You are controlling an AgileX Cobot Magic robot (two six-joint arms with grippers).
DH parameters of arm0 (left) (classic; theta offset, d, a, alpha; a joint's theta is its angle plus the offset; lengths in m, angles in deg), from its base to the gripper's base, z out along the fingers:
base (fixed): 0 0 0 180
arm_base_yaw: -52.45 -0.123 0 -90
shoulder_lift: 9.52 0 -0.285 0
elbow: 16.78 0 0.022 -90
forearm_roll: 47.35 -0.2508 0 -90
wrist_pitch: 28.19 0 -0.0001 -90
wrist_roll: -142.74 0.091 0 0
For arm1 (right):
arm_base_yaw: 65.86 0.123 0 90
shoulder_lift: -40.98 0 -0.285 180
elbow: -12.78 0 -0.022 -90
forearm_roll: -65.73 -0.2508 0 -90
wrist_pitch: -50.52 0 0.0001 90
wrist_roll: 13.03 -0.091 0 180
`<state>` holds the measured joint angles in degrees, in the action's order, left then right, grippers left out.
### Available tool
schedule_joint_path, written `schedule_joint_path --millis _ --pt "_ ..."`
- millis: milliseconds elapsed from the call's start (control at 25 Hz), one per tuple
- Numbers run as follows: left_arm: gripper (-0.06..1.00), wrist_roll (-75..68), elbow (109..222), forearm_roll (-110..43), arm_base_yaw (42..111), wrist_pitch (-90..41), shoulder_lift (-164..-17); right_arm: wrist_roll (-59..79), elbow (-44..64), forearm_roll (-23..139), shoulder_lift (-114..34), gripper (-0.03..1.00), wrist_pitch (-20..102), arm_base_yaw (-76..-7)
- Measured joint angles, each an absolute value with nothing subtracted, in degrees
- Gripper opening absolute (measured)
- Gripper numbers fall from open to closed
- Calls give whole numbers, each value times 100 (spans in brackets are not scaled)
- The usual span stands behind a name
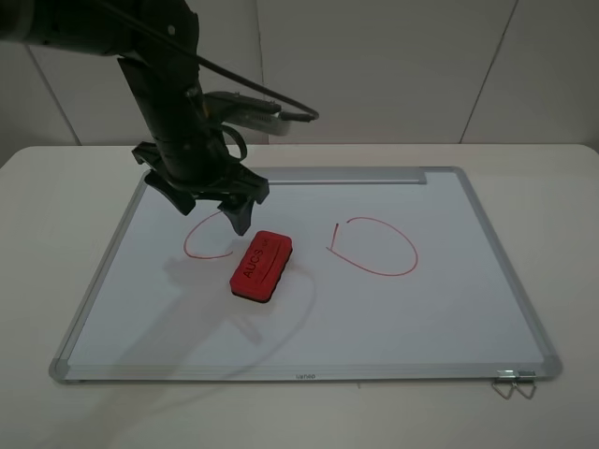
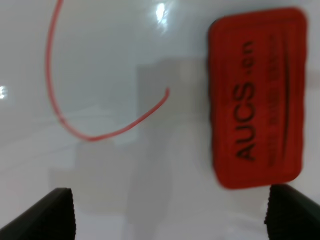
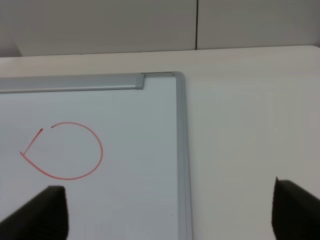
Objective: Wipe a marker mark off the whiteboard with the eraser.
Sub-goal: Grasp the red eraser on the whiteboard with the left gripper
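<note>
1. My left gripper [image 1: 211, 213] hangs over the whiteboard [image 1: 374, 318], fingers spread wide and holding nothing.
2. The marker mark [image 2: 61, 119], a thin red open curve, lies on the board below the gap between those fingers, towards one of them.
3. The eraser [image 1: 262, 266] lies flat on the board, lettering up, just beside my other left finger [image 2: 292, 212] and outside the curve.
4. My right gripper [image 3: 172, 212] is spread wide too, and empty. The board's frame edge passes beneath the gap, and an open red loop [image 3: 102, 150] lies ahead of one finger.
</note>
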<state>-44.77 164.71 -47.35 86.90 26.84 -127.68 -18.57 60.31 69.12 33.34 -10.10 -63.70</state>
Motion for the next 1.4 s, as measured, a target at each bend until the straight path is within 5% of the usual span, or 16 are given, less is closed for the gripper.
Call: schedule_joint_path --millis 280,1400 --pt "76 -4761 17259 -4872 9076 3085 -13670 -1857 6031 6912 3334 72 -1010 -6370" --pt "76 -6151 16822 -5283 9353 2268 -13826 -1857 6031 6912 3334 72 -1010 -6370"
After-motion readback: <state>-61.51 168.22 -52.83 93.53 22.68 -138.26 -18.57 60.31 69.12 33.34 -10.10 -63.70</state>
